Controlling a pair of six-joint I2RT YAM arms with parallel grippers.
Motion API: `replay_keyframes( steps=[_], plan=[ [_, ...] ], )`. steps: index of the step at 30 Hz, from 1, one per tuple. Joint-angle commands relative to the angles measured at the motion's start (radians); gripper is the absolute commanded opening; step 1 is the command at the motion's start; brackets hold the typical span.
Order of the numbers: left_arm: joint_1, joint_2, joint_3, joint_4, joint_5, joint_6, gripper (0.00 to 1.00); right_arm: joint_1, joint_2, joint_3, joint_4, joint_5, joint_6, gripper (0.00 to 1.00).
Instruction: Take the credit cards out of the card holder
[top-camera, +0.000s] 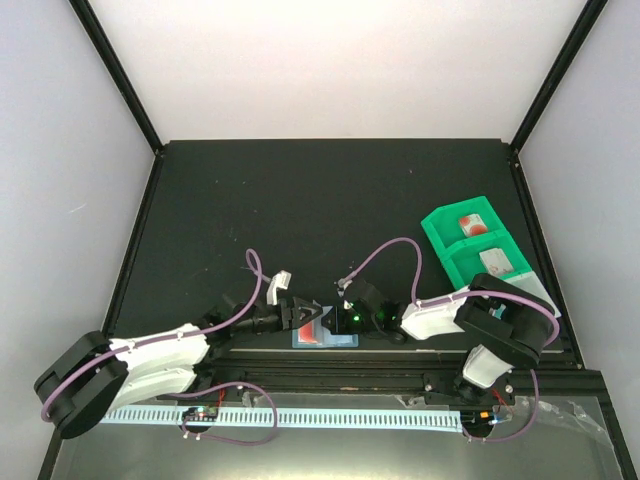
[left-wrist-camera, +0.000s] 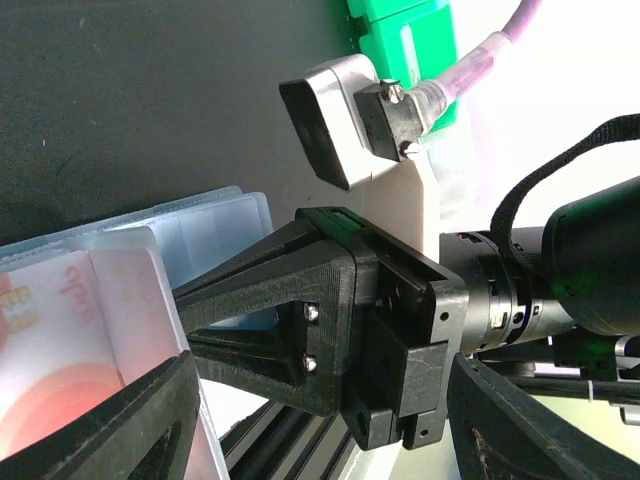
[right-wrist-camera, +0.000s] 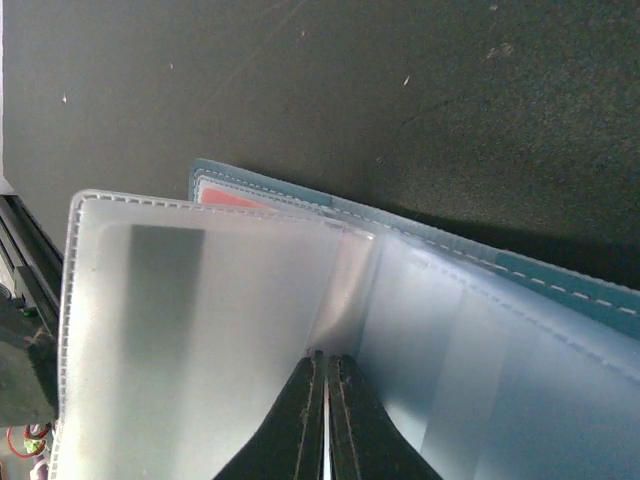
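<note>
Light-blue card holder (top-camera: 338, 341) lies open at near edge of table (top-camera: 300, 200), red-blotched card (left-wrist-camera: 60, 370) inside, print unreadable. Right gripper (right-wrist-camera: 325, 395) pinched closed at its fold; left gripper (top-camera: 300, 318) spread alongside. Green tray (top-camera: 433, 228) well right.

We only get slivers of the light-blue plastic bifold card holder (top-camera: 345, 341) under left gripper (top-camera: 300, 322) + right gripper (top-camera: 337, 320). White card w/ red blotch (left-wrist-camera: 60, 370) cropped by frame edge, print unreadable.
</note>
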Motion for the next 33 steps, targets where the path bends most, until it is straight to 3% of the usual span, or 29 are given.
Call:
replay_keyframes(
  steps=[1,6,14,33],
  plan=[
    [-0.01,0.035,0.004,0.079,-0.021,-0.002,0.7,-0.001,0.007,-0.018,-0.027,0.062,-0.015,0.05],
    [-0.014,0.023,-0.012,0.11,-0.035,-0.017,0.69,-0.002,-0.029,-0.045,-0.022,0.074,-0.007,0.06],
    [-0.026,0.062,-0.003,0.129,-0.052,-0.02,0.69,-0.002,-0.173,-0.068,-0.121,0.136,-0.032,0.2],
    [-0.122,0.258,0.125,0.245,-0.032,-0.033,0.68,-0.007,-0.488,-0.164,-0.392,0.296,-0.014,0.2]
  ],
)
